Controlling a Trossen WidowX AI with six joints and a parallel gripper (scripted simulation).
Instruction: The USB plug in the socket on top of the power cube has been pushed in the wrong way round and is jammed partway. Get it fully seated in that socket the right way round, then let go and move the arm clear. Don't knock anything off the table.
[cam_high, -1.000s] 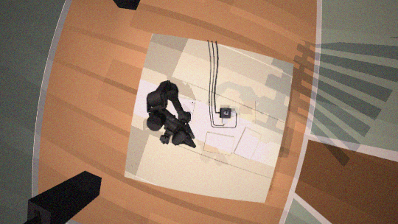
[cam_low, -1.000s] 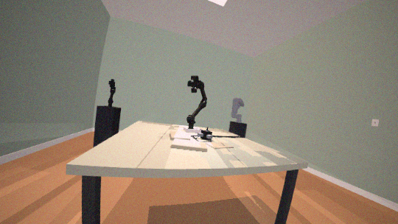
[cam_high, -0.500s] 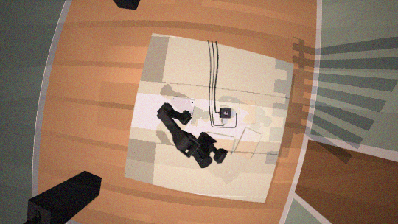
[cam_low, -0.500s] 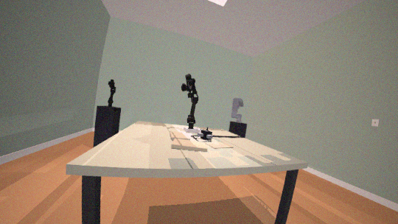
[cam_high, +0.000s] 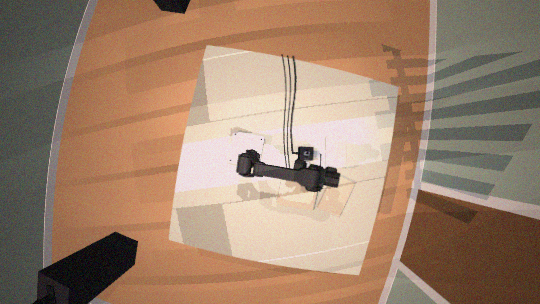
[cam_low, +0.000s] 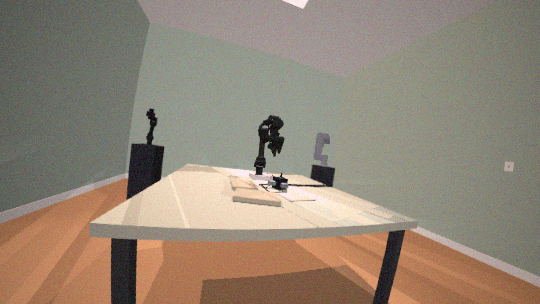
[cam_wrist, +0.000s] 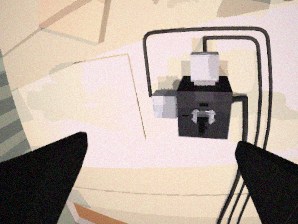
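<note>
The black power cube (cam_high: 306, 156) (cam_low: 280, 183) stands on the table. In the wrist view a small dark plug (cam_wrist: 202, 123) stands up from its top face, with light metal-coloured parts around it. How deep it sits and which way round it is cannot be told. My gripper (cam_low: 276, 154) (cam_wrist: 164, 144) is open and empty. It points down from well above the table. In the wrist view the cube lies right of the midline between the fingers, nearer the right finger and farther up the picture. Neither finger touches it.
Two pale plugs (cam_wrist: 205, 68) (cam_wrist: 164, 104) sit at the cube's sides. Black cables (cam_high: 286, 100) (cam_wrist: 269, 80) loop round it and run across the table (cam_high: 300, 245) (cam_low: 165, 215). Flat tan boards (cam_high: 337, 198) (cam_low: 256, 200) and a thin pale sheet (cam_low: 301, 195) lie near the cube.
</note>
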